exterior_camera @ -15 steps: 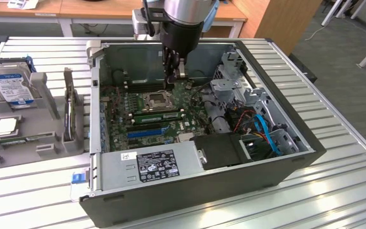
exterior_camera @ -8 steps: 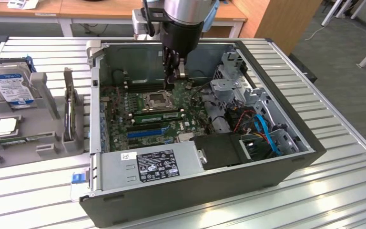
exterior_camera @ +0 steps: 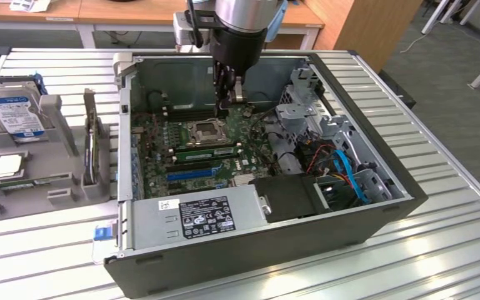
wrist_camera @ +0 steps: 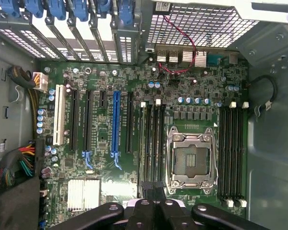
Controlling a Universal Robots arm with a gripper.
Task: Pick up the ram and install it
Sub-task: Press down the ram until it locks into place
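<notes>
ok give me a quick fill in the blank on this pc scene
1. The hand hangs over the ___ inside the open case.
2. The processor socket is ___.
3. One long expansion slot is coloured ___.
4. The hard drive stands on the exterior view's ___ of the case.
Missing words: motherboard; empty; blue; left.

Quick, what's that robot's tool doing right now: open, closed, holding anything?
Tool: closed, down inside the computer case over the motherboard; it holds nothing.
</notes>
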